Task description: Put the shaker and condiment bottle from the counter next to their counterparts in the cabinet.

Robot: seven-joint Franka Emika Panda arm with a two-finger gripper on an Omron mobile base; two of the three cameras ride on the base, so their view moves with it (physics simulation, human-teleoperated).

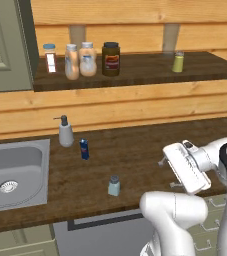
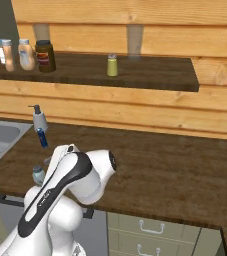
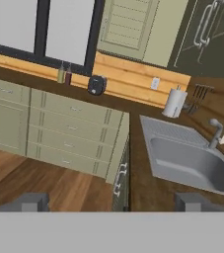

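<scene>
The small pale blue-green shaker (image 1: 114, 186) (image 2: 38, 175) stands near the counter's front edge, partly behind my arm in the right base view. My gripper (image 1: 167, 173) (image 3: 113, 202) hangs to its right, a hand's width away, pointing left. Its fingers are wide apart and hold nothing. On the cabinet shelf (image 1: 145, 75), two near-identical peach-orange condiment bottles (image 1: 72, 61) (image 1: 88, 59) stand side by side; I cannot tell them apart. The yellow-green shaker (image 1: 178, 61) (image 2: 112, 65) stands alone further right on the shelf.
A dark brown jar (image 1: 111, 59) and a small white jar (image 1: 50, 57) share the shelf. A grey pump dispenser (image 1: 65, 132) and a dark-blue condiment bottle stand on the counter beside the sink (image 1: 15, 175). The cabinet door (image 1: 5, 45) hangs at the left.
</scene>
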